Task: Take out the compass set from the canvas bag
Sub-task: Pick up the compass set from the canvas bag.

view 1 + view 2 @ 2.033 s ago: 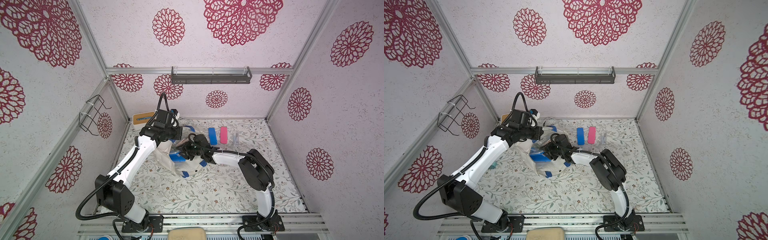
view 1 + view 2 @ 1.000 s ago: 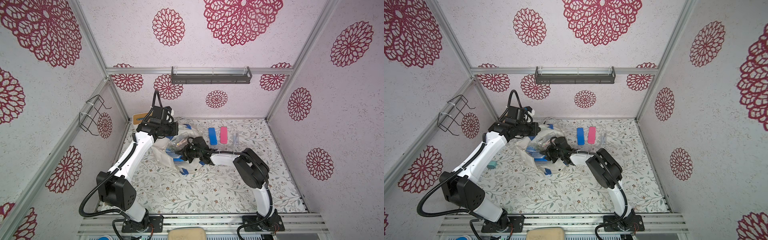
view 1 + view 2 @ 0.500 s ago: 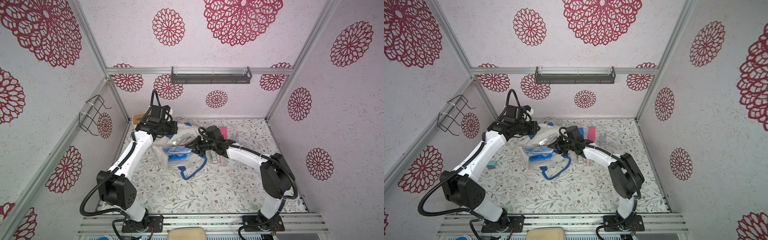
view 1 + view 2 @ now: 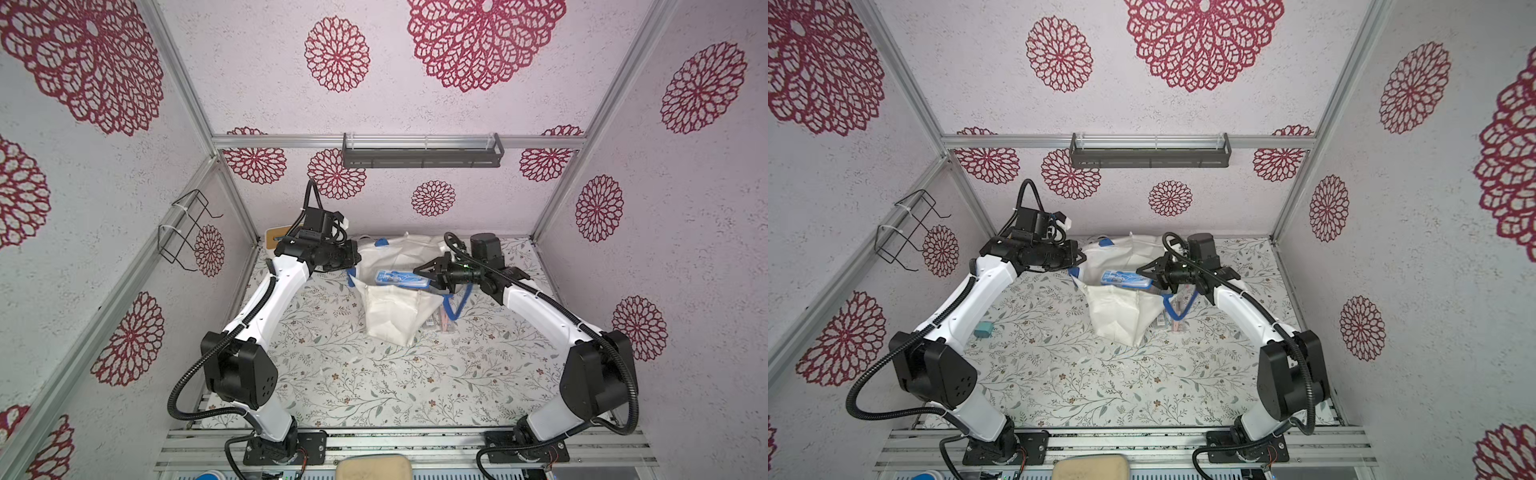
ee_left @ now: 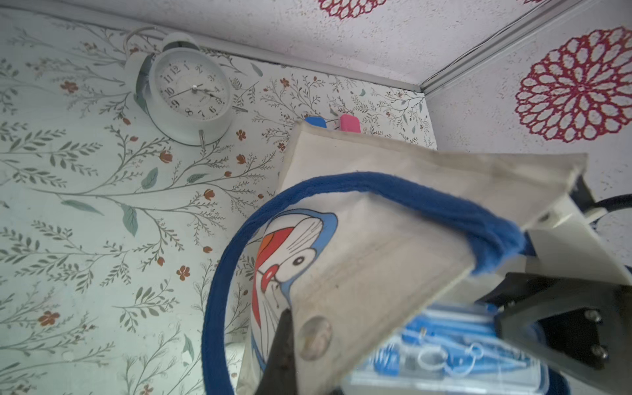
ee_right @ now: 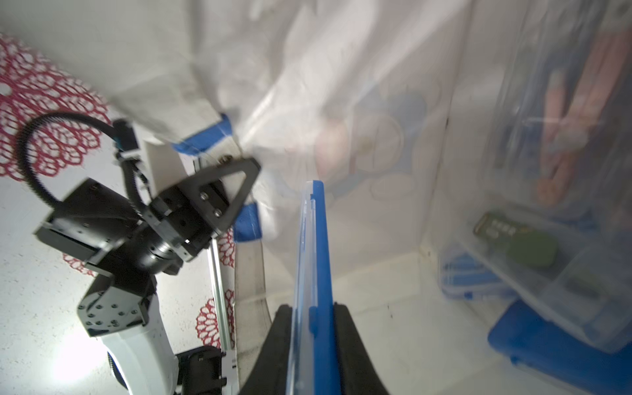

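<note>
Compass set [image 4: 401, 277] sits at the mouth of the canvas bag [image 4: 395, 311]; it looks flat, stiff, light, slippery; right claw [image 4: 430, 277] squeezes its end, a good spot; left claw [image 4: 355, 262] pinches the bag's rim.

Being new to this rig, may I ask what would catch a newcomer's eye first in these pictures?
The blue compass set, pinched in the right tool, is held across the open mouth of the canvas bag near the back of the table in both top views. The left tool clamps the bag's rim on the opposite side. The left wrist view shows a white alarm clock on the table's far side.
</note>
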### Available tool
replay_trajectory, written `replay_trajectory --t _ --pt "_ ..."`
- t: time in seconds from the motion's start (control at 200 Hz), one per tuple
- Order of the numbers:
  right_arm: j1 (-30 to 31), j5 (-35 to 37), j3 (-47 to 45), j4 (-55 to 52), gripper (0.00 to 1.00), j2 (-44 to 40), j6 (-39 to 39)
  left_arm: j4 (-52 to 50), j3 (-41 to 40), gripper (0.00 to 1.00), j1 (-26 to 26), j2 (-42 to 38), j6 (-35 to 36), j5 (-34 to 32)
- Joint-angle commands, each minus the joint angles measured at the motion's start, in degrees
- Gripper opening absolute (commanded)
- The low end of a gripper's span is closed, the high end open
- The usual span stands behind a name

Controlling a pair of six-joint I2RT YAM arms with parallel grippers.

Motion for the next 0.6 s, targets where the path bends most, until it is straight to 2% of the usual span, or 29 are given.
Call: replay_trajectory --t 0.0,0.165,0.295,0.42,0.595 --pt "1.5 1.4 -0.7 12.6 0.14 1.6 5.8 3.6 3.5 0.00 1.9 -1.0 -2.5 0.4" --pt "5.0 2.4 5.0 13.3 0.13 6.6 5.6 3.4 4.5 0.00 1.6 -1.2 -2.6 0.8" --pt "4.4 3.6 7.8 12.7 0.13 7.7 5.3 1.2 4.6 0.00 2.4 -1.4 -2.2 -0.9" --pt "0.3 3.5 6.9 12.5 0.12 6.1 5.3 -2.2 4.5 0.00 4.4 -0.3 -3.3 -1.3" --pt "-10.3 1.6 1.2 12.0 0.12 0.7 4.9 -4.0 4.3 0.00 7.4 0.4 -5.3 -0.2"
